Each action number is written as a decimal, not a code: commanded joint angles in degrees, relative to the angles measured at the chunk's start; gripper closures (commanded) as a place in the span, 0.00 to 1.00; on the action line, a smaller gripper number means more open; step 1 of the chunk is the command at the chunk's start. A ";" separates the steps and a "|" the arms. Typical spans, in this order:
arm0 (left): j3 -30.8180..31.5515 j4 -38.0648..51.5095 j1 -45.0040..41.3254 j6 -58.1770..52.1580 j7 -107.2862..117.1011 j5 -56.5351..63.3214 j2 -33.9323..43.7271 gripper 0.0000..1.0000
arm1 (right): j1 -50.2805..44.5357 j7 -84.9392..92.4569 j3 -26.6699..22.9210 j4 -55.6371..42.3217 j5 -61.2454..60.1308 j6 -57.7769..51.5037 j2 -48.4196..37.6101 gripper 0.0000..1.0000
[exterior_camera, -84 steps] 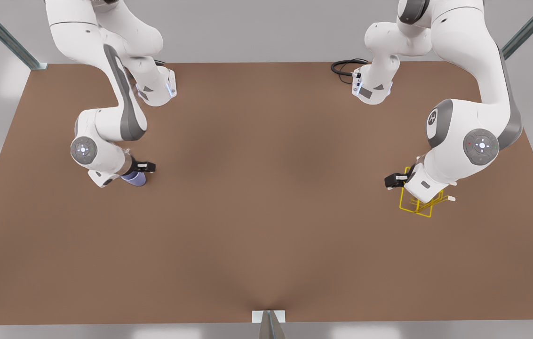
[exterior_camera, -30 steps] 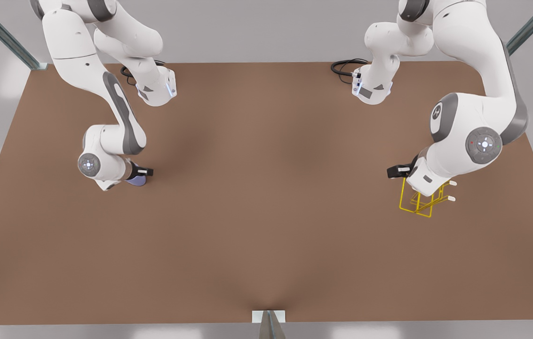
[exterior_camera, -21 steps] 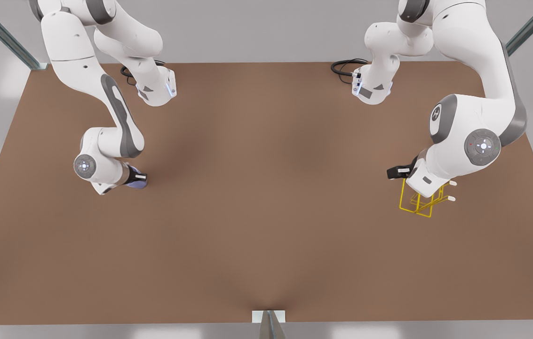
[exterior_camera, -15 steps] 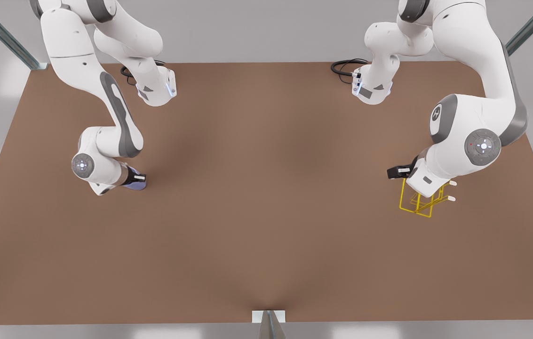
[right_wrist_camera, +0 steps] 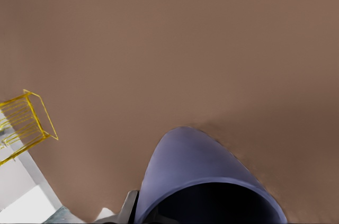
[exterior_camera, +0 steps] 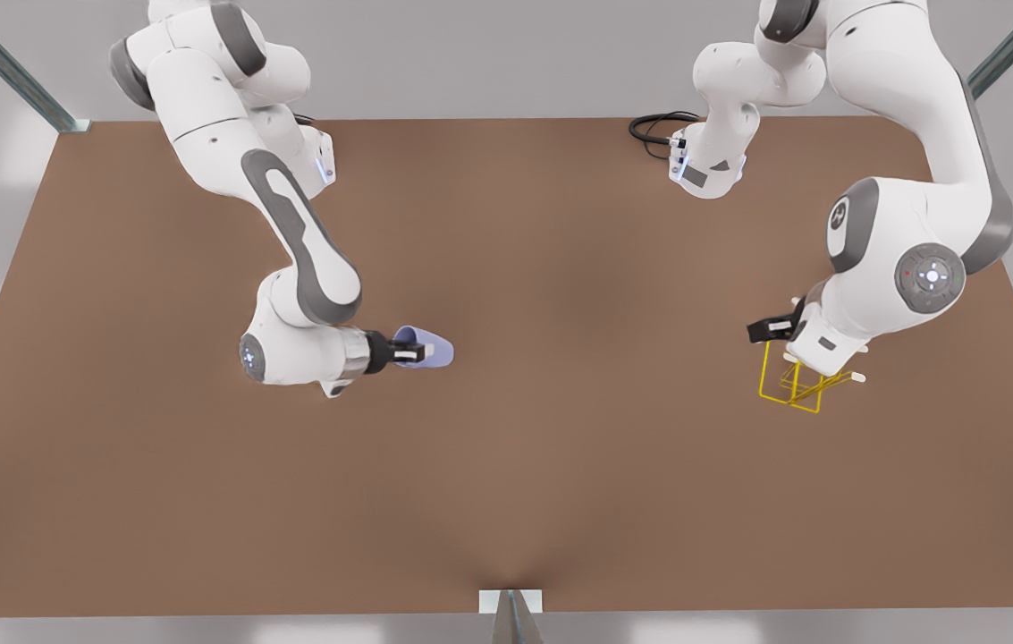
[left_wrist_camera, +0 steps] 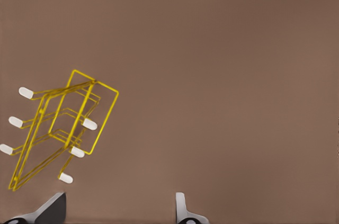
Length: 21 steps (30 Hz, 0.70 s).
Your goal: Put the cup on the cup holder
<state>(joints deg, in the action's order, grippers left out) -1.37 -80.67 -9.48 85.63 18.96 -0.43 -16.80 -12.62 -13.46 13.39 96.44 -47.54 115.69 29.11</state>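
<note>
The right pincer (exterior_camera: 412, 351), wrist level, grips the cup (exterior_camera: 431, 351); the left pincer (exterior_camera: 774, 329) hangs spread above the cup holder (exterior_camera: 794, 391).

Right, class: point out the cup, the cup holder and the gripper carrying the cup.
cup (exterior_camera: 433, 351), front view, its tapered side wall.
cup holder (left_wrist_camera: 62, 128), left wrist view, its yellow wire frame.
right gripper (exterior_camera: 409, 351), front view, between its fingertips.

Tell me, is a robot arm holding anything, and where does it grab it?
The right tool holds the cup by its rim. The left tool is open.
</note>
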 commanded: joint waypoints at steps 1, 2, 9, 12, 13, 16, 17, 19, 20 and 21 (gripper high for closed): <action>0.40 2.62 -0.45 3.75 55.53 -0.80 -2.71 0.00 | -3.99 -20.64 0.40 -2.92 -12.92 2.96 2.27 0.79; 1.72 6.22 -1.60 5.95 72.25 -0.89 -5.53 0.00 | -7.15 -20.82 0.49 -3.01 -16.53 6.92 3.67 0.79; 2.86 5.26 -6.69 14.12 110.58 -3.53 -9.57 0.00 | -8.48 -14.84 7.79 -18.30 -18.64 20.36 21.25 0.79; 2.78 4.47 -10.65 17.46 115.43 -3.44 -11.42 0.00 | -8.39 -12.12 7.52 -18.30 -18.64 21.69 22.40 0.79; 2.69 3.77 -10.91 19.75 117.26 -3.35 -11.50 0.00 | -8.30 -12.03 7.52 -18.04 -18.64 21.86 22.40 0.79; 2.86 3.94 -16.54 20.19 125.44 -0.63 -13.96 0.00 | -7.69 -8.08 7.44 -15.58 -18.29 21.78 22.40 0.79; 2.95 4.12 -16.98 20.63 125.53 -0.98 -14.67 0.00 | -7.69 -7.11 6.73 -14.44 -18.20 21.34 22.40 0.79; 2.78 3.94 -18.12 22.30 127.20 -0.45 -15.55 0.00 | -7.60 -4.30 6.64 -11.80 -18.20 21.69 22.31 0.79; 2.78 3.94 -18.21 23.09 127.20 -0.45 -16.16 0.00 | -7.77 -3.77 5.77 -11.62 -18.20 21.77 22.22 0.45; 2.86 3.94 -19.09 24.76 130.18 -0.63 -16.78 0.00 | -7.77 -3.77 4.98 -11.62 -18.20 21.69 21.78 0.01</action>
<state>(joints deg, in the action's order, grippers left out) 1.47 -76.76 -28.25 105.98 98.78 -1.36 -33.23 -20.33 -20.67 18.86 84.58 -65.83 136.02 51.13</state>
